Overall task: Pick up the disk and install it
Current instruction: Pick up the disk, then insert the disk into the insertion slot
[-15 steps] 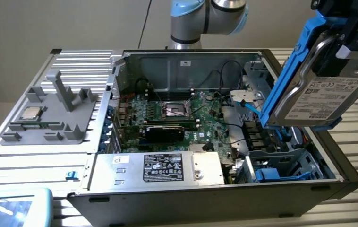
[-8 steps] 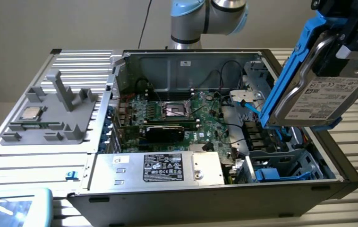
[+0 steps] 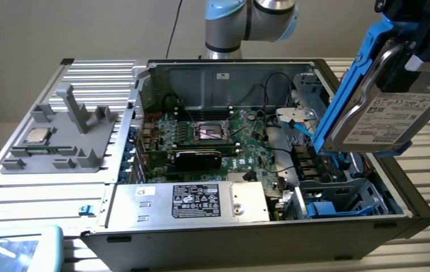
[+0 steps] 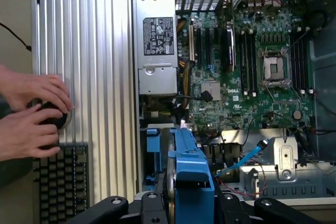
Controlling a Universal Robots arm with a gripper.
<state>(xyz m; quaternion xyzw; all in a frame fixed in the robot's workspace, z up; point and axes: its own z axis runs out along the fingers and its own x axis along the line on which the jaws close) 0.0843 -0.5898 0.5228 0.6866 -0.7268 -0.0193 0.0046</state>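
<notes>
my fingers pinched the disk above the open case; tilted like that, it could snag the blue cable and jam.

Gripper, black, at the exterior view's upper right, clamped on the disk. Disk airborne, steeply tilted, white label facing camera, blue frame along its edges. Its lower end hangs just above the open PC case, on the case's side toward the exterior view's right. Arm seen behind case. Inside case: mainboard w/ CPU socket at centre; silver PSU box w/ black label at front; blue drive bay at front corner, approx. below disk. Grey fixture on slatted table at the exterior view's left; processor chip sits on it, well apart from disk.
</notes>
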